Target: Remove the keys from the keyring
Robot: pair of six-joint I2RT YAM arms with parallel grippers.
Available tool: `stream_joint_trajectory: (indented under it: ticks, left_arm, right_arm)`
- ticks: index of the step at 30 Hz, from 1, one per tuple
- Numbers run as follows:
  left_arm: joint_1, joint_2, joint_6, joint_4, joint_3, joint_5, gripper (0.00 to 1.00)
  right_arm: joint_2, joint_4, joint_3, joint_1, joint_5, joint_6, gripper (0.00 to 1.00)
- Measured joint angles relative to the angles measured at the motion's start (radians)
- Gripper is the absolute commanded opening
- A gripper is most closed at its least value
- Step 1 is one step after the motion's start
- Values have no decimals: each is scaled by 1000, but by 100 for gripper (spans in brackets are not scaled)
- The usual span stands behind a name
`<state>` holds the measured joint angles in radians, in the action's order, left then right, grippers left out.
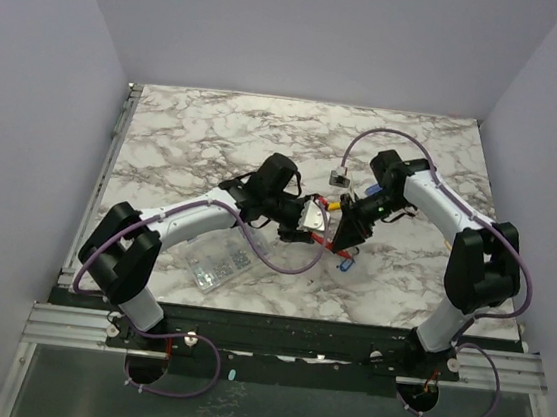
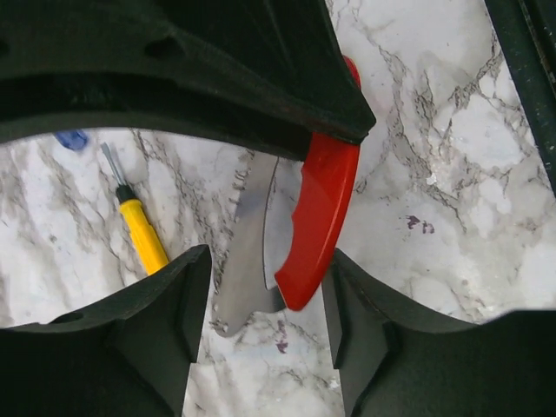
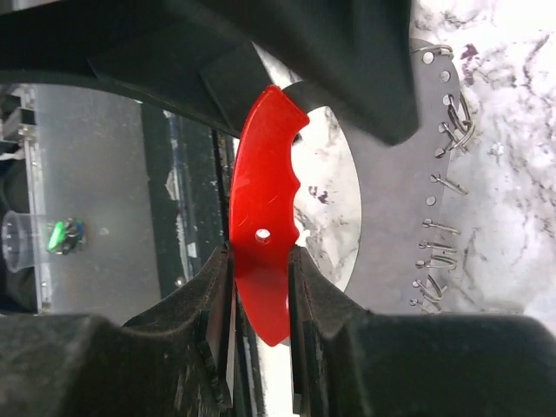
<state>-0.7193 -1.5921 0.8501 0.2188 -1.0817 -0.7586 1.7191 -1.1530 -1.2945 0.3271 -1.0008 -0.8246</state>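
Note:
The keyring is a red curved band (image 3: 265, 200) joined to a grey metal plate (image 2: 248, 252). My right gripper holds it above the table centre. My left gripper (image 2: 265, 278) has its jaws around the plate and the band's end. In the top view it (image 1: 300, 223) meets my right gripper (image 1: 344, 231). My right gripper (image 3: 261, 261) is shut on the red band. Several small wire loops (image 3: 443, 252) hang along the plate's edge. A small blue-tagged piece (image 1: 345, 264), possibly a key, lies on the table under the grippers. No other key shows clearly.
A yellow-handled screwdriver (image 2: 143, 234) lies on the marble left of the keyring, with a blue object (image 2: 71, 139) beyond it. A clear compartment box (image 1: 220, 262) sits by the left arm near the front edge. Purple walls surround the table.

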Motion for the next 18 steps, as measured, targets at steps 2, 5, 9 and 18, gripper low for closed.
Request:
stream_joint_trajectory:
  ticks: [2,5,9,18]
  left_arm:
    - [-18,-4,7,10,-18,17,16]
    - [-46,-8,-1,48,-43,44,0]
    - [-82,-15,-41,110,-79,69,0]
    - [-139,-14,-210,215,-175,77,0]
  right_arm:
    - [11,-27,-13,0,-18,-7,10]
    - [19,-63,-36,-9,-26,-23,17]
    - [19,-102,-86,-49,-48,-28,36]
    - [-68,-26,-178,-243,-70,108,64]
